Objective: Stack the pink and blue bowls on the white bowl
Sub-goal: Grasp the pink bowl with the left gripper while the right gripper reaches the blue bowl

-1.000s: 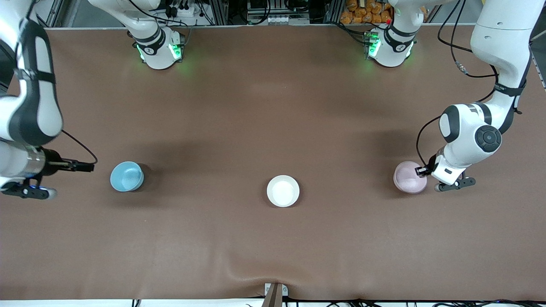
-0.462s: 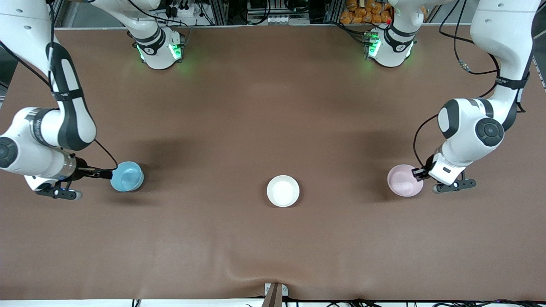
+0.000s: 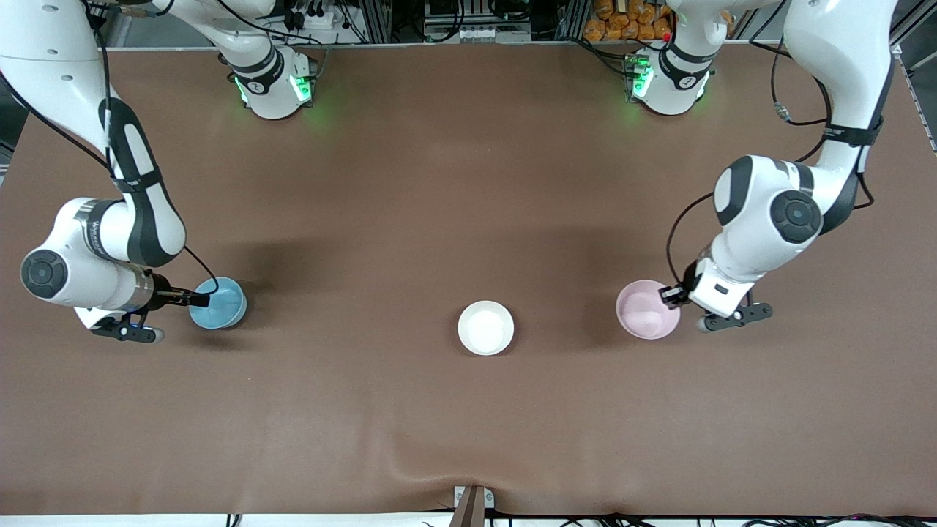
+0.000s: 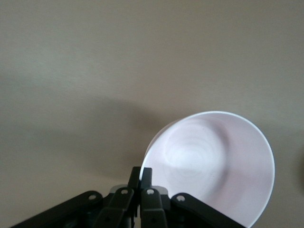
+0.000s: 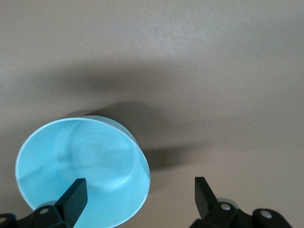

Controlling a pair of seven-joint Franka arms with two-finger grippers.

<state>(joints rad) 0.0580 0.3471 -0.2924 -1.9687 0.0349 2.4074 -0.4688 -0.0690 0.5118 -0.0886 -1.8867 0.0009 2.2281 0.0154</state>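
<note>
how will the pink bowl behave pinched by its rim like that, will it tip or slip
The pink bowl looks like thin plastic, so probably light and stiff. The left gripper is shut on one rim spot only, so the bowl may hang tilted. Its smooth, glossy wall might slip if jolted.

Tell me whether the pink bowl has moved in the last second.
Yes. The pink bowl, pinched at its rim by the left hand, has shifted toward the white bowl, which stayed put.
</note>
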